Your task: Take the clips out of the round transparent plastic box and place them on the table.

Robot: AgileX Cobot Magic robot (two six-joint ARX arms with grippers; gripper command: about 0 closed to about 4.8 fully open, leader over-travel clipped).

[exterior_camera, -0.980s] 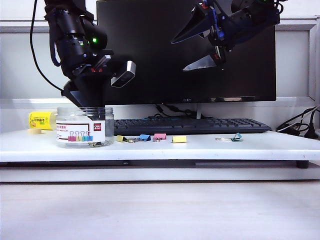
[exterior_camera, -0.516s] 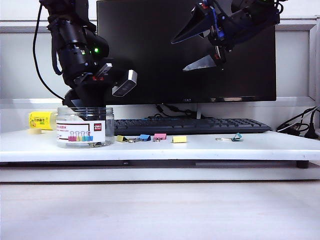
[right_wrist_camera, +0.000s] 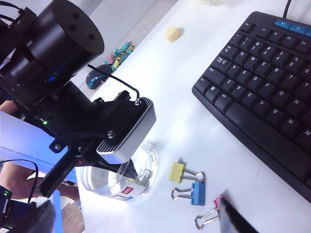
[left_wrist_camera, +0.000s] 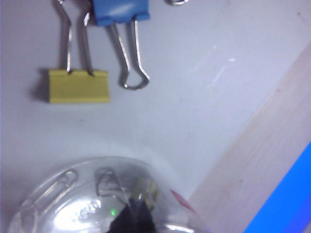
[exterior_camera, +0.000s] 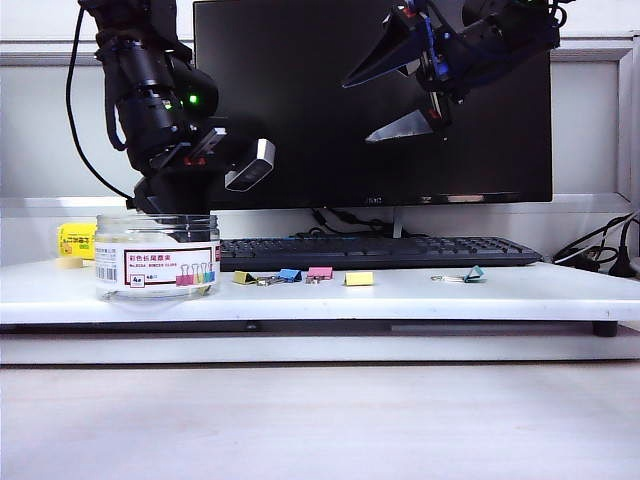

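The round transparent plastic box [exterior_camera: 157,268] stands at the left of the white table [exterior_camera: 500,295]. My left gripper [exterior_camera: 168,222] reaches down into it. In the left wrist view its black tips [left_wrist_camera: 135,213] are shut together inside the box [left_wrist_camera: 73,213], right against a yellow clip [left_wrist_camera: 147,191] with wire handles; a hold on it is not discernible. Two yellow clips [exterior_camera: 243,278] [exterior_camera: 358,279] lie on the table; one also shows in both wrist views [left_wrist_camera: 78,86] [right_wrist_camera: 176,171]. My right gripper [exterior_camera: 375,95] hangs open and empty, high before the monitor.
Blue [exterior_camera: 289,274], pink [exterior_camera: 320,272] and teal [exterior_camera: 473,274] clips lie on the table in front of the keyboard [exterior_camera: 380,250]. A small yellow box [exterior_camera: 76,241] sits behind the plastic box. The monitor [exterior_camera: 300,120] stands at the back, cables at the far right.
The plastic box has slid a little to the left and turned, so its label shows another face. The left arm has settled slightly lower. The right arm has stayed still.
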